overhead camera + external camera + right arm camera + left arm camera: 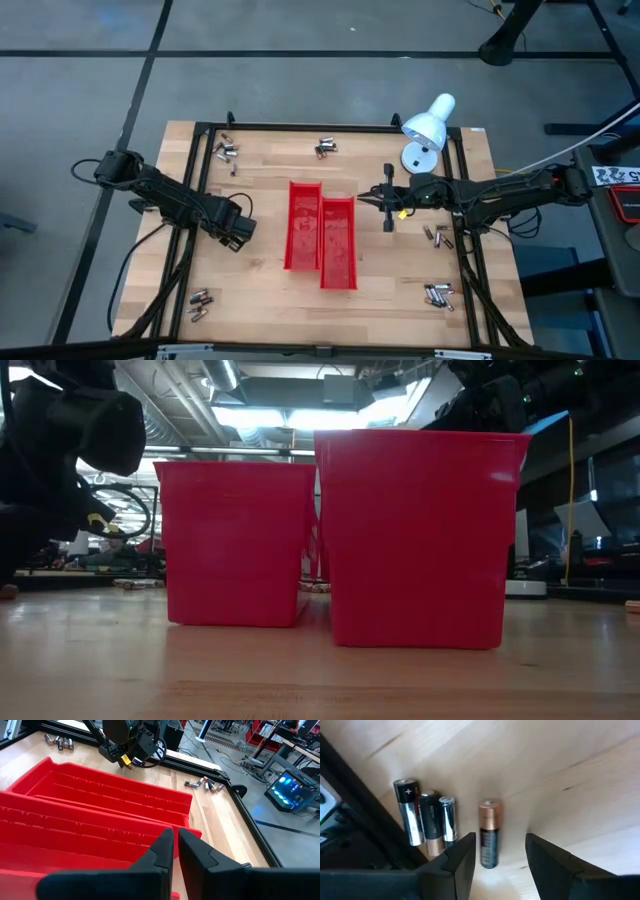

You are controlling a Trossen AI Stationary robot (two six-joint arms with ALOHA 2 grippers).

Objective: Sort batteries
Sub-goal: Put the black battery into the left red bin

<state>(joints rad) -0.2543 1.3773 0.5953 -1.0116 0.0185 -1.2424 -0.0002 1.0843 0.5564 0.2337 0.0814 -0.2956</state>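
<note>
- Two red trays [321,238] stand side by side at the centre of the high view, long, narrow and open-topped; the right one sits slightly lower in the frame. Their walls are smooth, glossy plastic, and I see nothing inside either.
- In the low view the two trays fill the centre as plain red end walls, touching or nearly so; I cannot tell which.
- The surface [260,290] is pale wood with visible grain and plank seams, edged by a black metal frame [300,128].
- The batteries [226,152] lie in small clusters near the corners of the surface: upper left, upper centre [325,148], lower left [199,302], lower right [438,294] and middle right [438,236].
- My left tool [497,857] is left of the trays in the high view, its fingers spread apart over a copper-topped dark battery [488,834]; three more cylinders, silvery and dark, lie just beside it against the frame.
- My right tool [175,845] hangs over the right tray's edge, its fingers nearly together with a thin gap, gripping nothing.
- A white lamp [428,124] sits at the upper right.
</note>
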